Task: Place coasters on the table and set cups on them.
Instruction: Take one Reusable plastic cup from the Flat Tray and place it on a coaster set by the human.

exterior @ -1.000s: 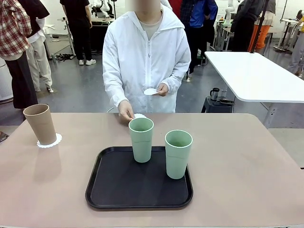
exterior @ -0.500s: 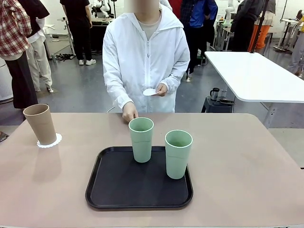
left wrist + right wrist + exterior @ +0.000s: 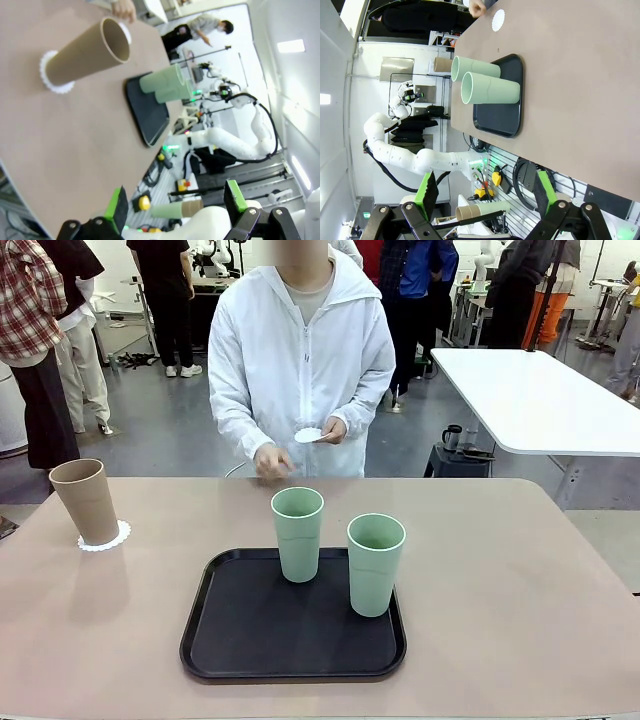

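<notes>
Moved: the person's free hand (image 3: 272, 462) has lifted off the table (image 3: 520, 580) and drawn back to its far edge. A second ago it was pressed down on the tabletop just behind the left green cup (image 3: 298, 534).
Laid coaster: the laid coaster (image 3: 498, 20) lies flat and bare on the table beyond the black tray (image 3: 250, 630), near the withdrawn hand. From the front the left green cup hides it, though a sliver showed there a second ago.
Held coaster: the held coaster (image 3: 309, 435) is pinched in the person's other hand (image 3: 335, 428) at chest height. It sits slightly farther towards picture left than before.
Tan cup: the tan cup (image 3: 88, 502) stands upright on the first coaster (image 3: 104, 537) at the table's left end, unchanged.
Green cups: the left green cup and the right green cup (image 3: 375, 564) stand upright on the tray, close together, where they were before.
Left gripper: the left gripper (image 3: 177, 205) has its jaws spread wide with nothing between them, and it is well off the cups.
Right gripper: the right gripper (image 3: 486, 192) is likewise spread wide and empty, back from the table's near edge.
</notes>
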Robot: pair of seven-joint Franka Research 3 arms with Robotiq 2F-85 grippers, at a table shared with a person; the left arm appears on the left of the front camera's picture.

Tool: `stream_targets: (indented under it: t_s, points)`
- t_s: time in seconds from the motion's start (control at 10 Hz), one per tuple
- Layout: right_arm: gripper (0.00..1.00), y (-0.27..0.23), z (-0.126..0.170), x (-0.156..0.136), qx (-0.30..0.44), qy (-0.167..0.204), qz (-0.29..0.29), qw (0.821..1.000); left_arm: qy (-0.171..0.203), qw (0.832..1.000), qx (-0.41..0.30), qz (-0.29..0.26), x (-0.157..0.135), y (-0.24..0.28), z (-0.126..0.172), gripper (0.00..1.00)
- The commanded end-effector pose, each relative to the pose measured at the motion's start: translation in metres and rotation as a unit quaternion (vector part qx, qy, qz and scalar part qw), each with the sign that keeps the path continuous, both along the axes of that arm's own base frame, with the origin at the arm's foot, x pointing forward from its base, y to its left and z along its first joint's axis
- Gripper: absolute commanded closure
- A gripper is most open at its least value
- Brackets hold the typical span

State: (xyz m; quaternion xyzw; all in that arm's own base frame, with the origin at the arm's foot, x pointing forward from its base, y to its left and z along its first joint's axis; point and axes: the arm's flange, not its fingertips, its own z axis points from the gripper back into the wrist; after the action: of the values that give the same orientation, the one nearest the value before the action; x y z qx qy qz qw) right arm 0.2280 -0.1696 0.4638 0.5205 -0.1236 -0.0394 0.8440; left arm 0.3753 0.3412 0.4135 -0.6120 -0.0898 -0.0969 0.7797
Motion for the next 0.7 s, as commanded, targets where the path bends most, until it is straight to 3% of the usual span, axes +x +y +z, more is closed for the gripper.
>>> stream_targets:
  t_s: [0.0, 0.6]
  points:
    - [0.0, -0.0004, 0.0005, 0.0004, 0.006, -0.003, 0.0, 1.0, 0.002, 1.0, 0.0, 0.002, -0.0013, 0.0003, -0.0005, 0.0]
    - [0.0, -0.0004, 0.0005, 0.0004, 0.006, -0.003, 0.0, 1.0, 0.002, 1.0, 0.0, 0.002, -0.0013, 0.0003, -0.0005, 0.0]
